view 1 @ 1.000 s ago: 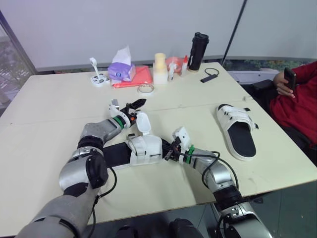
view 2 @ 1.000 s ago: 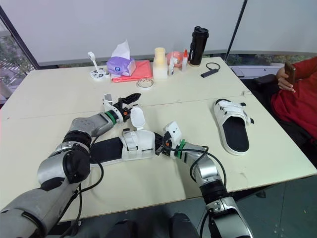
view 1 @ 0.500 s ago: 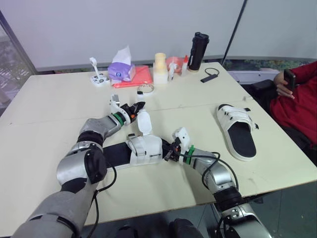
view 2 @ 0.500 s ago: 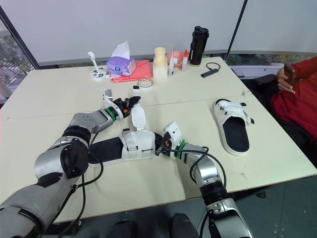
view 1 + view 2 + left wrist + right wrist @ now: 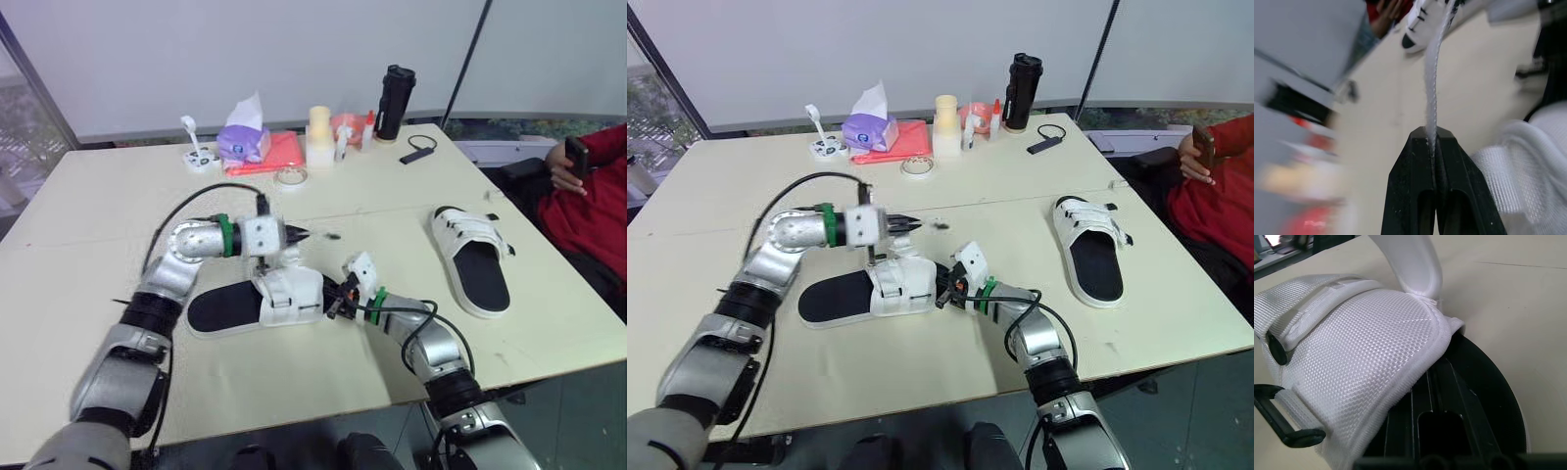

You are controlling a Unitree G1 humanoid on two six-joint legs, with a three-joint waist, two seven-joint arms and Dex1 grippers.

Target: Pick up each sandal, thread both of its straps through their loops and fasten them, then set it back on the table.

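Your left end effector (image 5: 294, 233) pinches the white strap (image 5: 1432, 73) tight above the sandal (image 5: 220, 308). That sandal lies lengthwise across your cream table (image 5: 88, 196), toe to the right, where the closed right end effector (image 5: 336, 300) rests on its footbed. Near the far edge, a tissue box (image 5: 238, 143) holds tissues.

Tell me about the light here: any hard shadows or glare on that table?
Left eye view: soft, even light; the right-hand sandal and the black bottle cast only faint shadows on the table, with no glare. Right wrist view: the near sandal's white upper is evenly lit, while its black footbed stays dark.
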